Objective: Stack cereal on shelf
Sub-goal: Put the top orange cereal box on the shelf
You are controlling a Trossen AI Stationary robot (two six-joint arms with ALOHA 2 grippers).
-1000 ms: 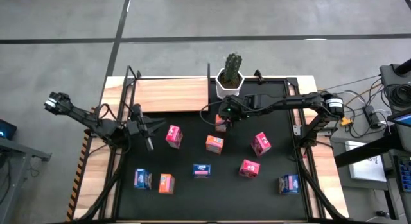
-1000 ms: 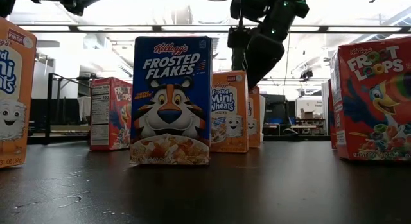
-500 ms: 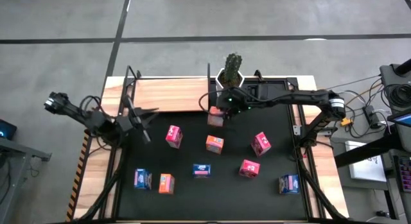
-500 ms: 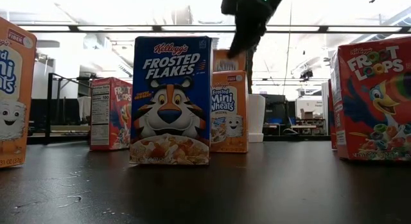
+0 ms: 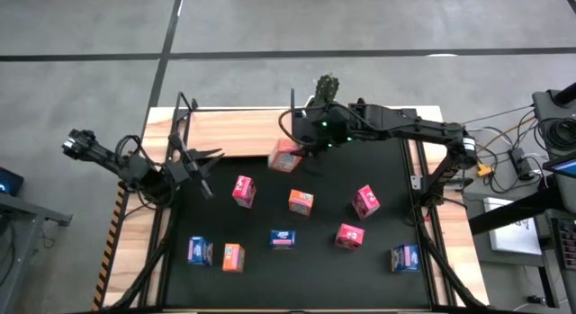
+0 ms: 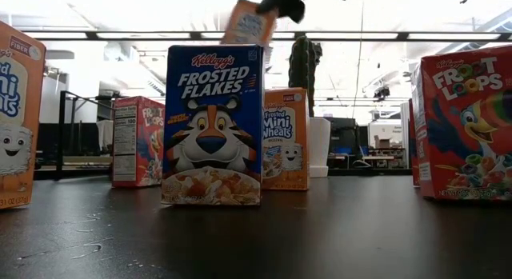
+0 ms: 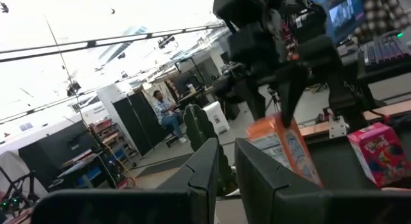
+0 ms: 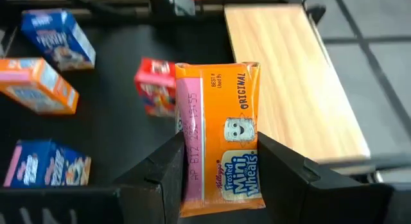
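Overhead, the right gripper [image 5: 297, 150] is reaching leftward, clamping an orange cereal box [image 5: 285, 157] beside the shelf [image 5: 236, 132]; the left gripper [image 5: 200, 170], fingers nearly together, is waiting.

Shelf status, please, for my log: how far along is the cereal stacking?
Nothing done: the shelf board is bare. In hand: the right end effector grips an orange Mini-Wheats box lifted near the shelf's edge. Left: eight boxes on the black mat. The left end effector waits at the mat's left edge.
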